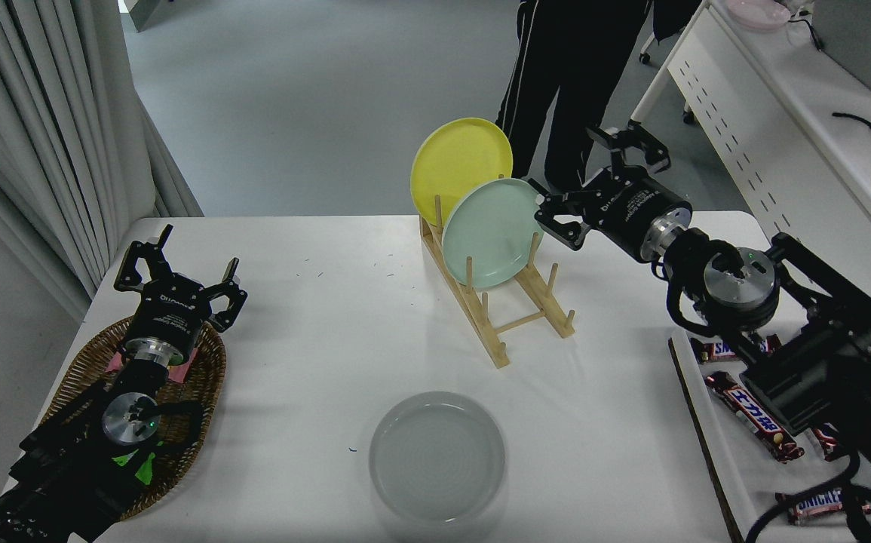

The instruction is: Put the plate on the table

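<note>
The pale grey-white plate (437,456) lies flat on the white table (314,332) near the front edge, in the middle. My right gripper (597,177) is open and empty, raised over the table's far right side, to the right of the mint green plate (489,232) and far from the grey plate. My left gripper (176,275) is open and parked at the lower left over the wicker basket (81,377).
A wooden rack (507,317) at the far middle holds a yellow plate (459,160) and the mint green plate upright. Candy bars (753,415) lie on a tray at the right. A person (563,83) stands beyond the table. A white desk (782,128) is at the far right.
</note>
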Controlling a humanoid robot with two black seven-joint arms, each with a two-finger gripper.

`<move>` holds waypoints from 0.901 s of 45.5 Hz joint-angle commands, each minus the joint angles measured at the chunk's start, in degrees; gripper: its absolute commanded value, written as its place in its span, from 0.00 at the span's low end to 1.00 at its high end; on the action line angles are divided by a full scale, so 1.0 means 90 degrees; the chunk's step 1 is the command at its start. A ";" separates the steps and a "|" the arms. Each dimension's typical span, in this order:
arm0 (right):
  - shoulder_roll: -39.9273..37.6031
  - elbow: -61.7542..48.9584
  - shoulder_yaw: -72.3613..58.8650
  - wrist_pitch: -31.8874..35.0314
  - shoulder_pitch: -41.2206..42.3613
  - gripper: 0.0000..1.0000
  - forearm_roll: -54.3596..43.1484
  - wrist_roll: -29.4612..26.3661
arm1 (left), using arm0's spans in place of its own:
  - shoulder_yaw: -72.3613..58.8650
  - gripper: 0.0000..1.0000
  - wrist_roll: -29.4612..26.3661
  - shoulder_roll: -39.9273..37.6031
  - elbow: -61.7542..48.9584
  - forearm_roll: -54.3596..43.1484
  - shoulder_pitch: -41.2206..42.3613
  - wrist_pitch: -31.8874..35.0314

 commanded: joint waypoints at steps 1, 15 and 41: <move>0.0197 -0.0596 0.0509 0.0345 -0.0514 1.00 -0.1176 0.0429 | -0.0001 1.00 0.0000 0.0001 -0.0007 0.0001 0.0000 0.0000; 0.0646 -0.2138 0.0753 0.1624 -0.0797 1.00 -0.1176 0.1308 | -0.0001 1.00 0.0000 0.0001 0.0003 0.0001 0.0000 0.0000; 0.0949 -0.2842 0.0987 0.1800 -0.0797 1.00 -0.1166 0.1758 | -0.0001 1.00 0.0000 0.0001 0.0003 0.0001 0.0000 0.0000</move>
